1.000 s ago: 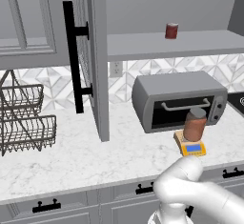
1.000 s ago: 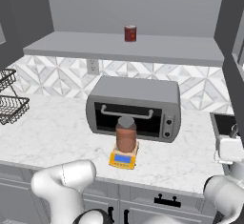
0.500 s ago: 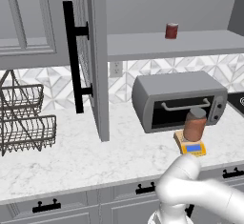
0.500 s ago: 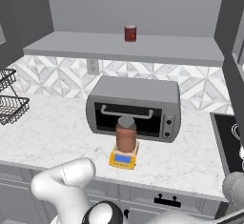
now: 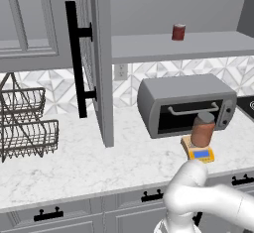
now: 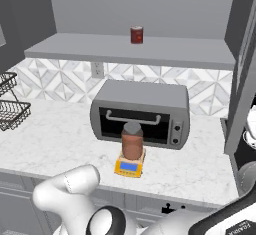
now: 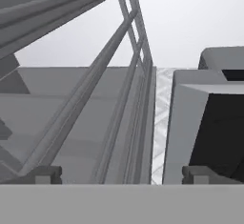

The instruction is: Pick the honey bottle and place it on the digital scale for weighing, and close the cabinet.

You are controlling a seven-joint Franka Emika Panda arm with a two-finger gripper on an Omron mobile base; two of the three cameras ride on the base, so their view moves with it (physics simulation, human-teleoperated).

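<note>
Honey bottle (image 5: 203, 129) sits on the scale (image 5: 199, 152), right of frame. We've got the pincer (image 7: 122, 174) spread wide, empty, with the open cabinet door (image 5: 100, 63) upper left.

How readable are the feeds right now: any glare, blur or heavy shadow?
Left base view: even flat light, sharp; jar on scale clear. Right base view: same, soft shadow under the toaster oven. Hand view: soft, low-contrast greys, washed-out white top, cabinet door edges hard to read.

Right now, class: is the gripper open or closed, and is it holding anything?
Gripper: open, jaws wide apart, holding nothing.
</note>
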